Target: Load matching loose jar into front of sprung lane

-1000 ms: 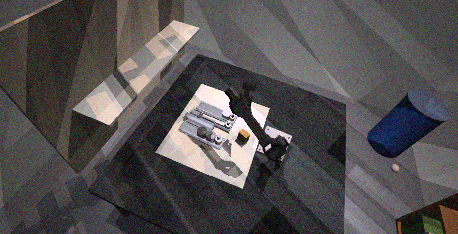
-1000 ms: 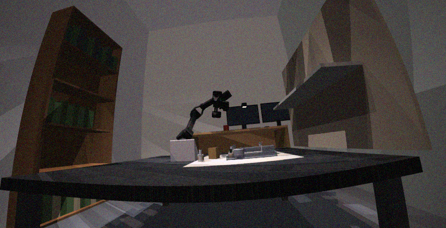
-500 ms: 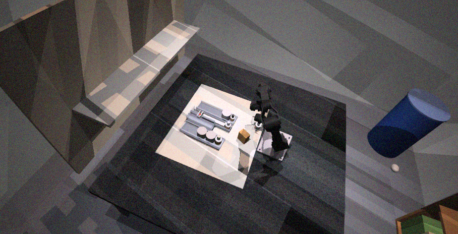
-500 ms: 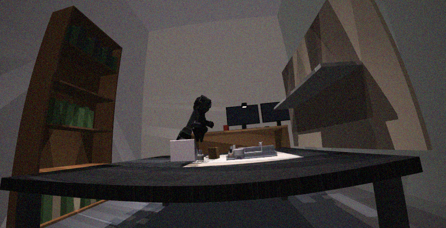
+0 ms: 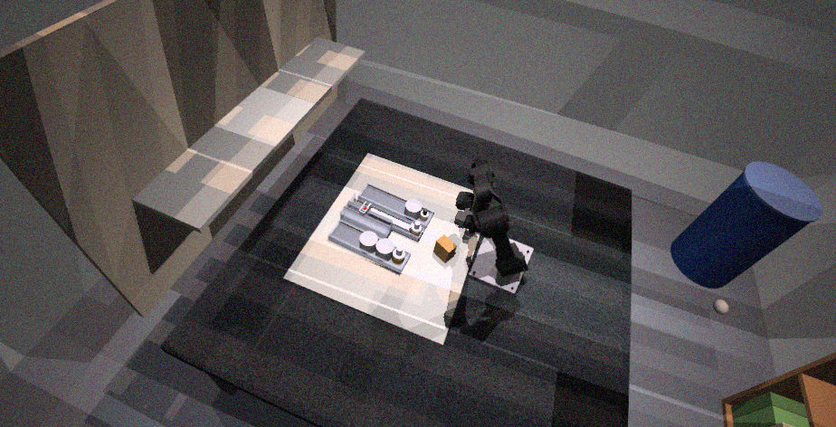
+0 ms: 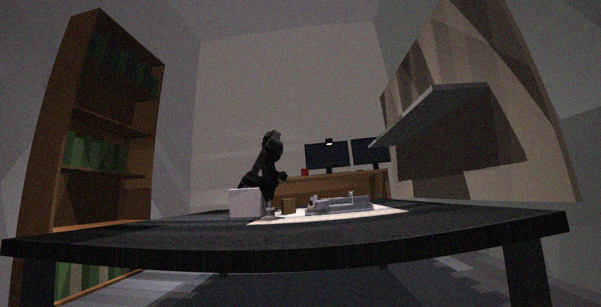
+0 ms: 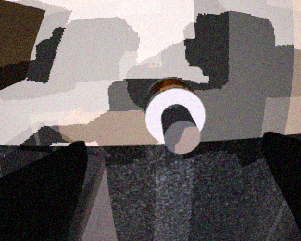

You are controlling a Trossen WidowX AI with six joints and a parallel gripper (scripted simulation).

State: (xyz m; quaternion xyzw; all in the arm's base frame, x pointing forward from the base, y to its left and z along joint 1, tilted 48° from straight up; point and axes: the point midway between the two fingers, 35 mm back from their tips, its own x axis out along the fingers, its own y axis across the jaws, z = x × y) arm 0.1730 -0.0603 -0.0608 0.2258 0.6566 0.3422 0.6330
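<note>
The loose jar [image 7: 157, 115] [image 6: 268, 211] has a white collar, a grey cap and an amber body. In the wrist view it stands upright straight below me, on the pale mat [image 5: 350, 289]. My gripper [image 7: 180, 146] [image 5: 466, 226] [image 6: 268, 199] is open and empty. It points down just above the jar, with one finger on each side, not touching it. The grey lane rack [image 5: 350, 236] [image 6: 338, 203] lies to the left. Its middle lane holds a small white-collared jar [image 5: 416, 226] at the front end and a red-marked pusher [image 5: 364, 211] at the back.
A brown box [image 5: 445, 247] [image 6: 288, 205] stands on the mat between the rack and my arm's base plate [image 5: 523, 251]. The rack's other lanes hold wider grey jars [image 5: 368, 239] [image 5: 413, 206]. A white block [image 6: 246, 202] stands by the arm's base. A wall shelf [image 5: 245, 137] hangs beyond the rack.
</note>
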